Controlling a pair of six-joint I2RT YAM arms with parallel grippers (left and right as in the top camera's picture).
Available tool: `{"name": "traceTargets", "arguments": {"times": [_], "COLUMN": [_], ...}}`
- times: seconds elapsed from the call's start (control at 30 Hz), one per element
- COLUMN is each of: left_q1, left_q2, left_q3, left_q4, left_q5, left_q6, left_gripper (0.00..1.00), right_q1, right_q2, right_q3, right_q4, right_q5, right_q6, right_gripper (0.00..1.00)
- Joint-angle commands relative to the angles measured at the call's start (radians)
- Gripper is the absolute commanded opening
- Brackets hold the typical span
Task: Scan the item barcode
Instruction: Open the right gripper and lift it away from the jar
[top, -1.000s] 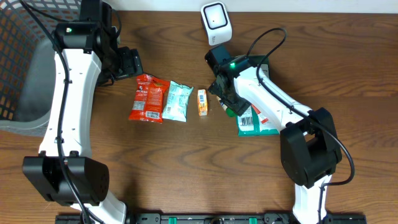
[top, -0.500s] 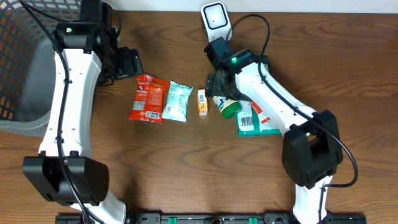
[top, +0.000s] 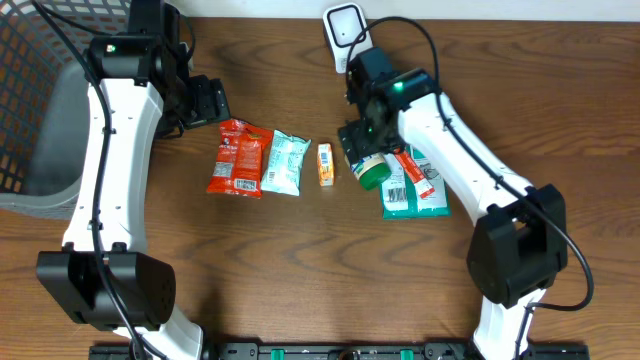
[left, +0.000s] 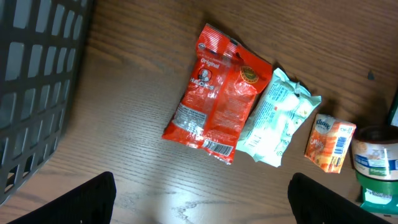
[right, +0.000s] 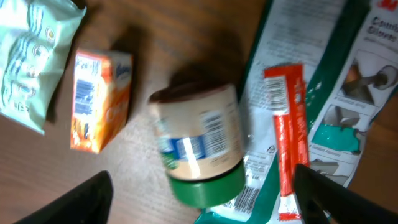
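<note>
Right gripper hangs released above the jar, fingers spread wide either side of the wrist view, nothing between them but air. A second ago it covered the jar; half a second ago it had lifted clear toward the jar's left, and now wrist and forearm have swung to the jar's far side, toward the scanner. Jar itself has hardly shifted since it came into sight: it lies on its side on the table, green lid toward the near edge, barcode label facing up. Orange tissue pack sits just left of the jar, a narrow strip of wood between. Right of the jar is the green glove pack with a red stick sachet on top; the lid seems to touch the pack's edge, though blur makes that uncertain. Mint pouch and red snack bag lie farther left of the jar, overlapping each other. Left gripper is unchanged, slack and empty, well left of the jar beside the basket. Bare wood runs from the jar to the near edge; less room toward the scanner.
</note>
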Motion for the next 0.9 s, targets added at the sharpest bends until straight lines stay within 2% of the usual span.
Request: {"name": "traceTargets", "arguments": {"times": [0.0,0.1,0.2,0.33,0.47,0.6,0.87], "left_q1": [0.002,0.002,0.002,0.002,0.002,0.002,0.002], "left_q2": [0.002,0.002,0.002,0.002,0.002,0.002,0.002], "left_q3": [-0.001,-0.001,-0.001,-0.001,-0.001,-0.001,-0.001], "left_q4": [-0.002,-0.002,-0.002,-0.002,-0.002,-0.002,-0.002], "left_q5": [-0.019,-0.019,-0.019,-0.019,-0.019,-0.019,-0.019], "left_q6": [0.002,0.002,0.002,0.002,0.002,0.002,0.002], "left_gripper": [0.89,0.89,0.89,0.89,0.89,0.89,0.89], "right_q1": [-0.036,-0.052,-0.057,-0.059,-0.059,-0.059,-0.041], "right_q2": [-0.023,-0.023,-0.023,-0.023,-0.023,-0.023,-0.023], "right_q3": [0.006,-0.018,-0.049,-0.106,-0.165,-0.196,-0.196], "right_q4": [0.028,0.063,0.083,0.124,0.179,0.192,0.192], "right_q5": [-0.027,-0.06,-0.079,-0.088,-0.211,-0.274,-0.293], "right_q6": [-0.051,-0.057,-0.067,-0.068,-0.141,-0.153,-0.157], "right_gripper": [0.83,0.81,0.75,0.74,0.73,0.68,0.69]}}
